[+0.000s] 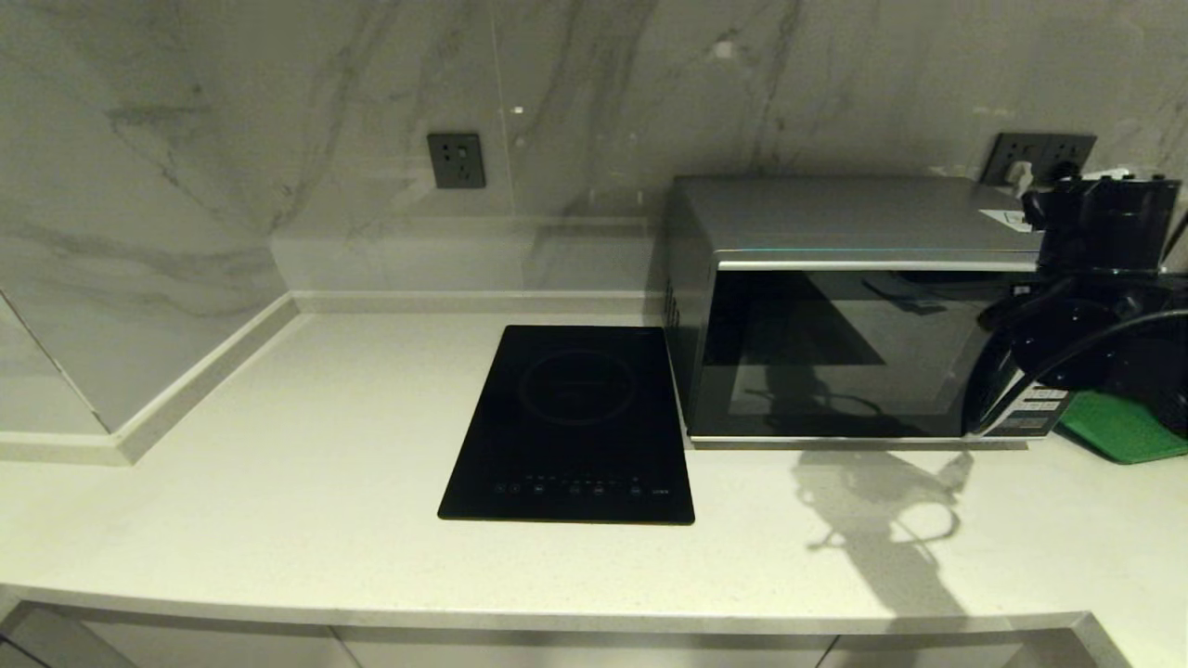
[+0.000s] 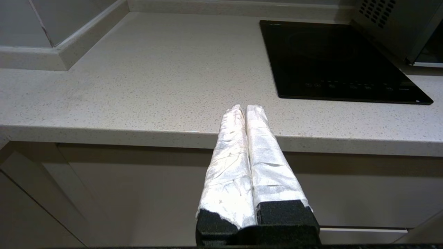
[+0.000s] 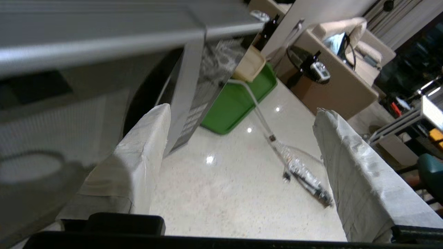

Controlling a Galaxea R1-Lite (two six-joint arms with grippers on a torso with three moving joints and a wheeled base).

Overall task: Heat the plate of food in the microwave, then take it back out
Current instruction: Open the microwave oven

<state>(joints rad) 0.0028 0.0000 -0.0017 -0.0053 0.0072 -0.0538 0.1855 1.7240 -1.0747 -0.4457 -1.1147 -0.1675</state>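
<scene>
right tool (image 3: 238, 138) fabric-wrapped fingers spread wide at the button-panel end of the microwave (image 1: 835, 306) | left tool (image 2: 245, 109) pressed together over speckled counter (image 1: 278, 501) edge | microwave boxy silver, dark glossy door closed | flat green tray (image 1: 1118, 429) beside it

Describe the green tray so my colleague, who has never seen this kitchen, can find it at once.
Start at the microwave standing on the pale countertop. Just past its button panel, on the robot's right, a flat tray lies on the counter, partly hidden by the right arm. It is the only bright green thing there; the induction hob is black.
</scene>
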